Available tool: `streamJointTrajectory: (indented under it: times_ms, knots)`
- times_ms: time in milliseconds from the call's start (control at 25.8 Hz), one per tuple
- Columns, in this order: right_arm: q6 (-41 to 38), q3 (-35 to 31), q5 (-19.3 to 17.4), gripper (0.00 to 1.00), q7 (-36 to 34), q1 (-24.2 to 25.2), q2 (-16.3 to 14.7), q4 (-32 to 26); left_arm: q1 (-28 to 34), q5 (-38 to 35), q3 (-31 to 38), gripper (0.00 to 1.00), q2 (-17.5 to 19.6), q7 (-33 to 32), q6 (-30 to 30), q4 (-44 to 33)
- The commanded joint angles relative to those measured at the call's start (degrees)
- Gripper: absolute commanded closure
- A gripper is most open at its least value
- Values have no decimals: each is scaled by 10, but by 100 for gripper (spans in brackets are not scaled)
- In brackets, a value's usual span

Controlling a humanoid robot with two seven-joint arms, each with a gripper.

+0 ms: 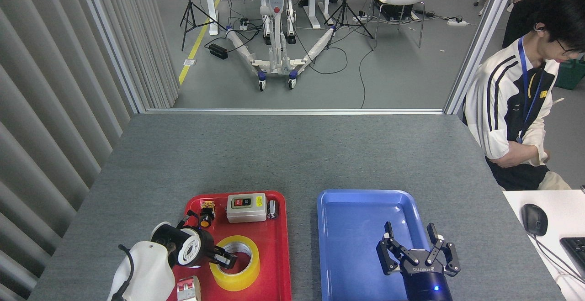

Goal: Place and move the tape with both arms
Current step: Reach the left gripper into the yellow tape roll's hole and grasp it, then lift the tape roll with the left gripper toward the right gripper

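Observation:
The yellow tape roll (242, 280) with its white core lies flat in the near half of the red tray (275, 264). My left gripper (223, 260), on the arm with the white housing, is tilted down at the roll's left side. One dark finger reaches into the core, and I cannot see whether the fingers are pressing on the wall. My right gripper (409, 231) hovers over the near part of the blue tray (361, 194), fingers spread open and holding nothing.
In the red tray's far half sit a grey switch box (247, 207), an orange-tipped push button (205, 216) and a small metal cylinder (273, 208). A pale clip-like part (188, 288) lies near the tray's front. A person (514, 109) sits at the right; a mouse (534, 219) rests on a side desk.

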Motion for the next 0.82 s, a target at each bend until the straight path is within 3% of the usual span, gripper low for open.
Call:
streamJointTrajectory:
  times_ms: [0,233,350,466,621,777]
  knots:
    - [0,0,1,1,-1,-1,0,-1,0,0,-1,100,-3,-19,-47,7]
    - [-1,0,0,1,-1,-2,0,-1,0,30,23,100,-17,-14,-121,-10]
    - [-4,-1,-1,1,-1,-3,-3,2,1,136,106,100,-61,12,-186,-12]
    - [-9,1,-1,1,-2,2,-6,0,15,248,161,100,-98,65,-315,-5]
    - [-17,4,-1,1,-2,4,-8,0,22,276,184,100,-140,136,-329,21]
    - [-78,10,1,1,-4,17,-17,-15,43,281,183,100,-163,178,-329,36]
